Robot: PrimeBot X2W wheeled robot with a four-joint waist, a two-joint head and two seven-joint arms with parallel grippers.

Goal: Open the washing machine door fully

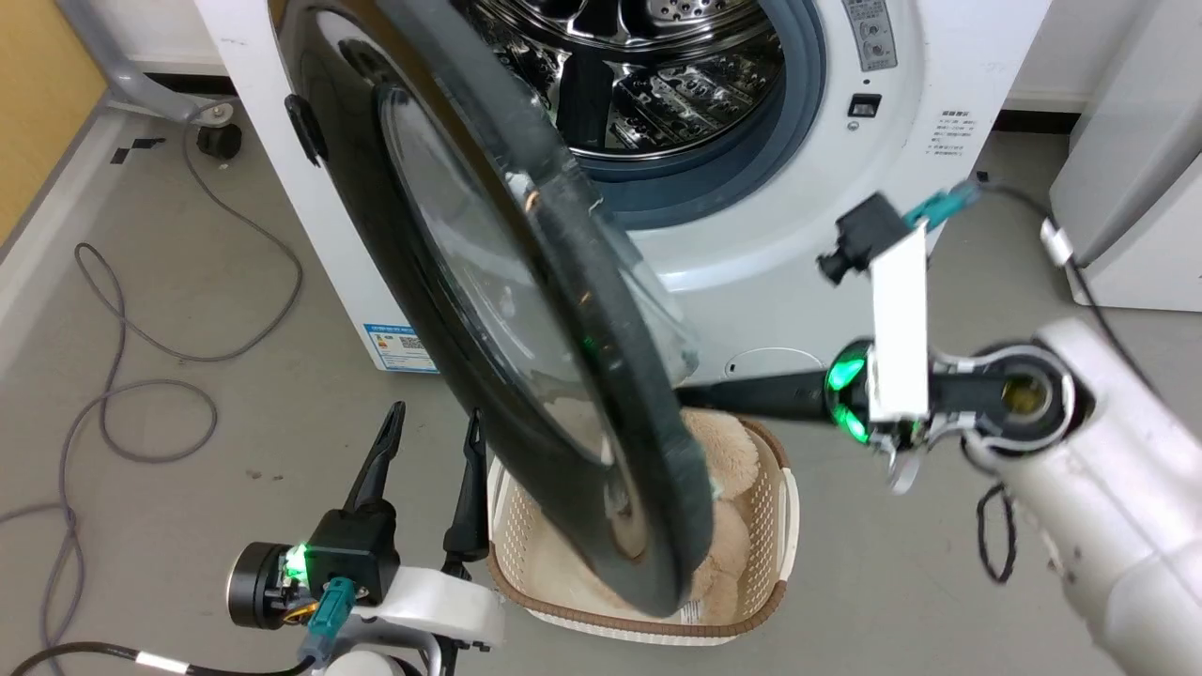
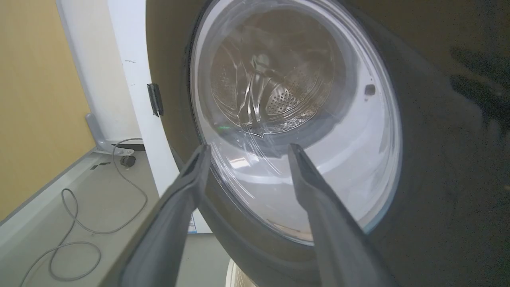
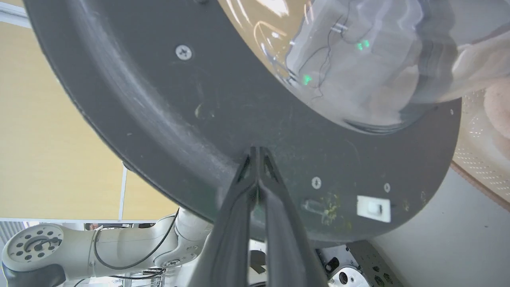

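Note:
The washing machine door point(image 1: 601, 357), round and glossy black with a bulging glass window, stands swung partly out from the white machine point(image 1: 948, 84), its rim turned toward me. My left gripper point(image 1: 438, 410) is open at the lower left, just in front of the door's outer face. In the left wrist view its fingers point(image 2: 187, 187) spread before the glass of the door point(image 2: 438, 159). My right gripper point(image 1: 690, 394) reaches in from the right behind the door. It is shut, its tips point(image 3: 258, 150) against the matte inner face of the door point(image 3: 191, 99).
A cream basket point(image 1: 784, 526) with a beige plush toy point(image 1: 723, 451) sits on the floor under the door's lower edge. The steel drum point(image 1: 657, 75) and grey-blue rubber ring point(image 1: 770, 141) are exposed. Grey cables point(image 1: 141, 394) loop on the left floor. A white cabinet point(image 1: 1136, 160) stands at right.

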